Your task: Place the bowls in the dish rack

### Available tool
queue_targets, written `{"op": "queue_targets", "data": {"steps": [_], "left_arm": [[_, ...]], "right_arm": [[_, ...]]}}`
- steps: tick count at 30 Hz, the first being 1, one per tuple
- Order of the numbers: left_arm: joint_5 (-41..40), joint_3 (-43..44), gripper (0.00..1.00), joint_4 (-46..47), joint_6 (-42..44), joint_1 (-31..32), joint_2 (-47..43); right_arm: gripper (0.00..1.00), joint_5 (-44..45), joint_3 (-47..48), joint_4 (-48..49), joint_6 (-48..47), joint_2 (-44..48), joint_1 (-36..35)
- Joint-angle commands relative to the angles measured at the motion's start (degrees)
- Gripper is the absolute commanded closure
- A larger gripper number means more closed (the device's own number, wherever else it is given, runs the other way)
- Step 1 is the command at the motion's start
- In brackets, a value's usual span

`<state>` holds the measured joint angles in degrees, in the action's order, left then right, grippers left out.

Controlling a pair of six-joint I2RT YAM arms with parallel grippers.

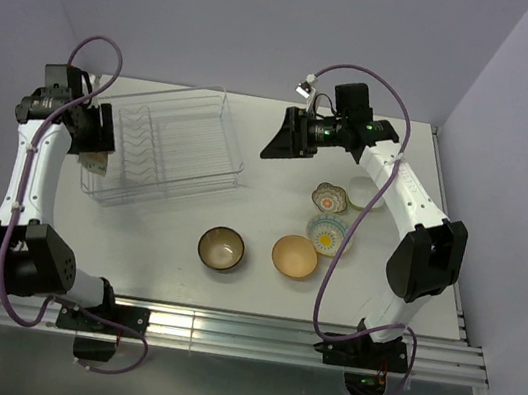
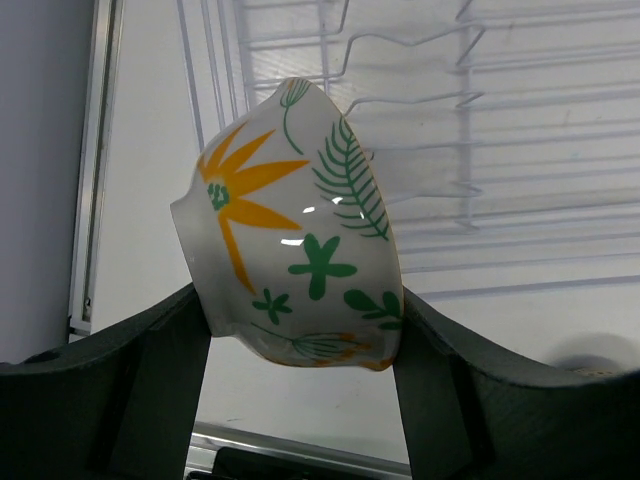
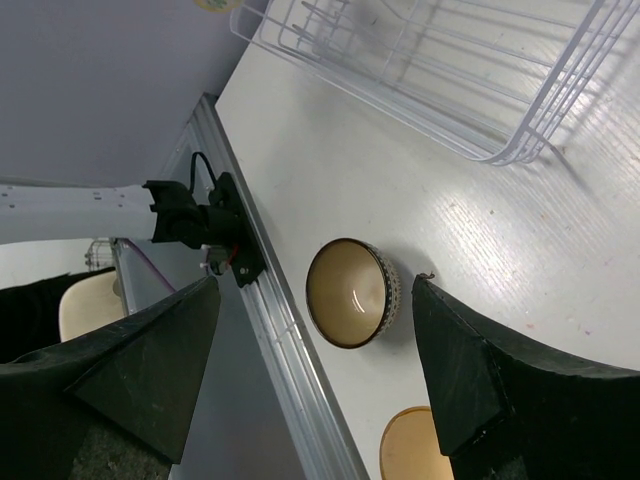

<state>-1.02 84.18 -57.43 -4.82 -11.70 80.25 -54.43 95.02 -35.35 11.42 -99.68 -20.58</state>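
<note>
My left gripper [image 1: 96, 151] [image 2: 300, 345] is shut on a white bowl with orange flowers [image 2: 290, 230] [image 1: 96, 163], held tilted on its side over the left end of the dish rack [image 1: 171, 147] [image 2: 470, 150]. My right gripper [image 1: 275, 143] [image 3: 318, 292] hangs open and empty, high above the table to the right of the rack [image 3: 450, 70]. On the table sit a dark brown bowl [image 1: 221, 248] [image 3: 352, 292], a tan-orange bowl [image 1: 295, 256] [image 3: 412, 452], a blue-green patterned bowl [image 1: 327, 234] and a small scalloped bowl [image 1: 328, 198].
A pale bowl [image 1: 367, 196] lies partly hidden under the right arm's forearm [image 1: 406, 196]. Walls close off the table at the back and both sides. A metal rail [image 1: 222, 327] runs along the near edge.
</note>
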Motion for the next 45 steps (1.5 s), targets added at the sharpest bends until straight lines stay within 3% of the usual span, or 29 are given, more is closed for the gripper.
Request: {"op": "queue_targets", "data": {"steps": [1, 16, 39, 45], "left_arm": [[-2.2, -2.5, 1.00, 2.5, 2.7, -0.1, 0.5], [-6.6, -7.5, 1.00, 7.6, 2.6, 1.6, 4.7], [-16.4, -5.7, 1.00, 8.8, 1.0, 4.4, 13.7], [-14.8, -5.0, 0.94, 8.9, 0.2, 4.5, 15.5]], "right_arm": [[0.16, -0.5, -0.5, 0.2, -1.0, 2.6, 0.5], [0.18, -0.7, -1.6, -0.3, -2.1, 2.2, 0.5], [0.20, 0.2, -2.5, -1.3, -3.9, 1.2, 0.5], [0.19, 0.3, -3.0, -1.1, -4.0, 1.4, 0.6]]}}
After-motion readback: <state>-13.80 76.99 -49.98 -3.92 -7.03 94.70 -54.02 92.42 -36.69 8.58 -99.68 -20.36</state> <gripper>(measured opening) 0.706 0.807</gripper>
